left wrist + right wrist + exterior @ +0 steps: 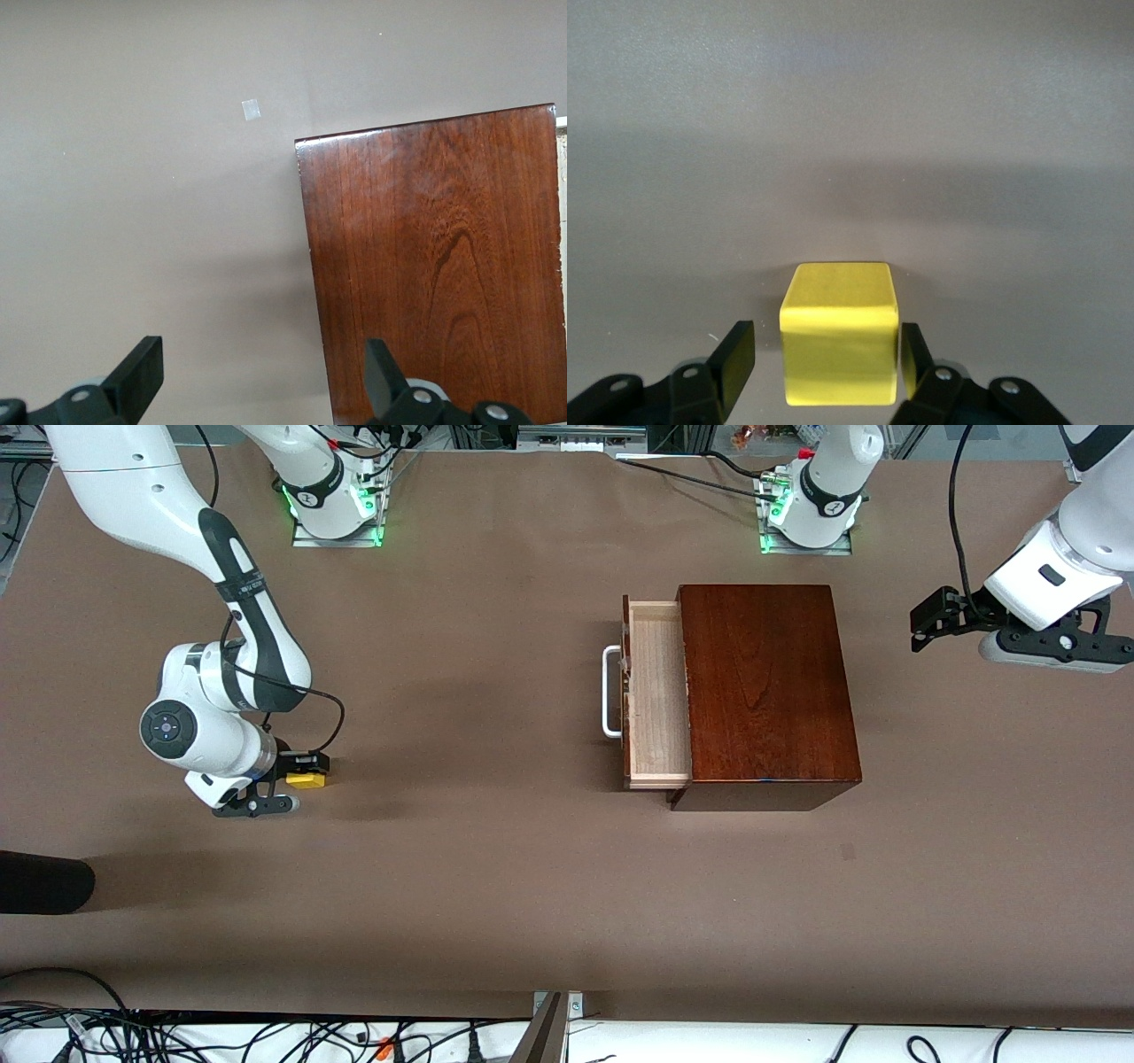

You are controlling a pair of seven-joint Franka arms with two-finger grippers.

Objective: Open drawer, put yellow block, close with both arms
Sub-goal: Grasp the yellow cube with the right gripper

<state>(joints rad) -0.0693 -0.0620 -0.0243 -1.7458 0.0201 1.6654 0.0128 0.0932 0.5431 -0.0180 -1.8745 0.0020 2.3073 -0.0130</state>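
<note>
One small yellow block (840,332) sits between the fingers of the right gripper (827,354), low on the brown table (496,886) toward the right arm's end. One finger (911,354) looks to be touching a side face, while the other finger (735,356) stands just apart from the cube, so the jaws are partly drawn in but not clamped on both sides. The block appears rigid and light, with plain smooth faces that might slip a little; the two flat side faces next to the fingers are the natural place to pinch, square and near mid-height. The drawer (657,695) is pulled partly out of the dark wooden box (766,691), well apart from this gripper, its pale inside bare and its white handle (610,691) facing the block's end of the table. The left gripper (257,390) waits with jaws spread wide, holding nothing, over the box's edge and the table beside it. No brand, label or writing is readable anywhere.
</note>
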